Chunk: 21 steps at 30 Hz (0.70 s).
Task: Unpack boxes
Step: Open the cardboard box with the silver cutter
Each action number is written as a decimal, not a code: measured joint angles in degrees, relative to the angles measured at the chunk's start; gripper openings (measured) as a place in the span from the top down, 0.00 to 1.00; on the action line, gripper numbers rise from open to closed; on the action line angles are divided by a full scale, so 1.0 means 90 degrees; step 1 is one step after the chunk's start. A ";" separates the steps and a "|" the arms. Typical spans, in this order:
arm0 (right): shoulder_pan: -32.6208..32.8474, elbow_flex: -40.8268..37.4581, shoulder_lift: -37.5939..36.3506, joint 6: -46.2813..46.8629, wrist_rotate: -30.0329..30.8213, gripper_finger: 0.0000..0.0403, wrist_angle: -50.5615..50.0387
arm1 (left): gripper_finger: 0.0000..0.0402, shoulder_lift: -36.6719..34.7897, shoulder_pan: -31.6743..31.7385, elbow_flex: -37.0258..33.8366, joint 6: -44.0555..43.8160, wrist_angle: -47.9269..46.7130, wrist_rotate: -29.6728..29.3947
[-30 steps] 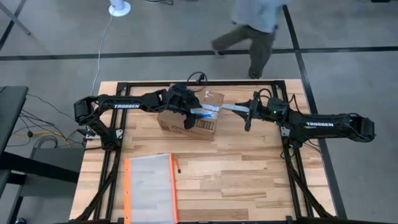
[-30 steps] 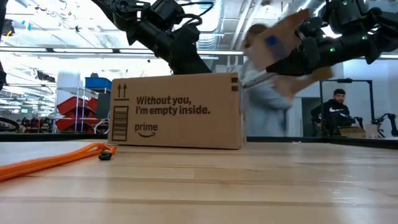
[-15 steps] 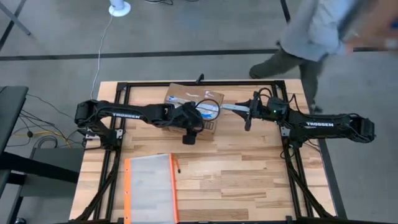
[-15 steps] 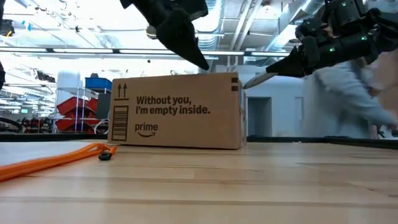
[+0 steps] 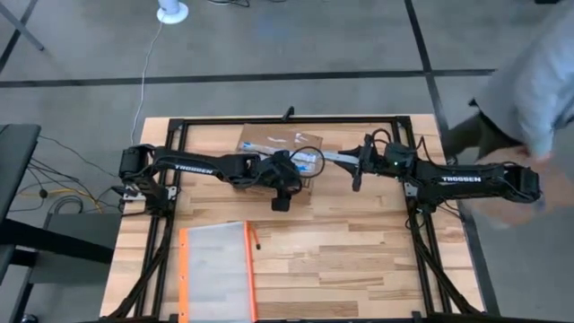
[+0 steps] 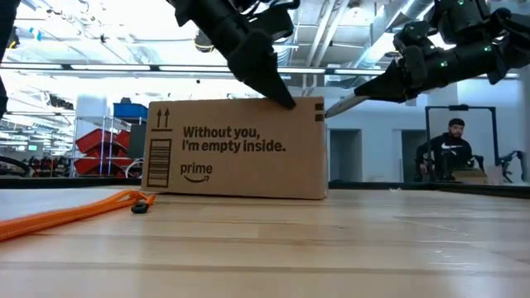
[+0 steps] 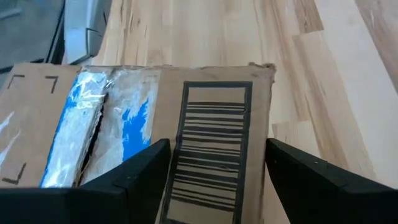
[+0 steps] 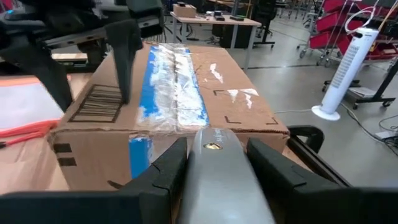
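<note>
Box: closed brown carton on the far middle of the table, long axis running left to right, its blue-and-white tape strip running along the lid.
Left gripper: fingers spread wide with nothing between them, tips at the lid's near right corner over the barcode.
Right gripper: just off the box's right end, clamped on a grey blade-like tool whose tip points at the taped end.
Key relation: the tape lies straight ahead of the tool, in line with the seam.
Judgement: the right arm seems placed to cut, the left to steady.
Pouch: well apart, at the near edge.
</note>
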 joint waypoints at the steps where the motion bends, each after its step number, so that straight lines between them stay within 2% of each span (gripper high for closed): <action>1: 0.0053 0.0002 -0.0002 0.0031 0.0015 0.71 -0.0019 | 0.39 0.0004 0.0009 0.0018 -0.0008 -0.0015 -0.0009; 8: 0.0321 0.0007 -0.0005 0.0156 0.0002 0.71 -0.0134 | 0.41 0.0004 0.0138 0.0019 -0.0154 -0.0001 0.0027; 21: 0.0963 0.0019 -0.0010 0.0354 0.0493 0.71 -0.0358 | 0.41 0.0004 0.0168 0.0021 -0.0135 0.0005 0.0000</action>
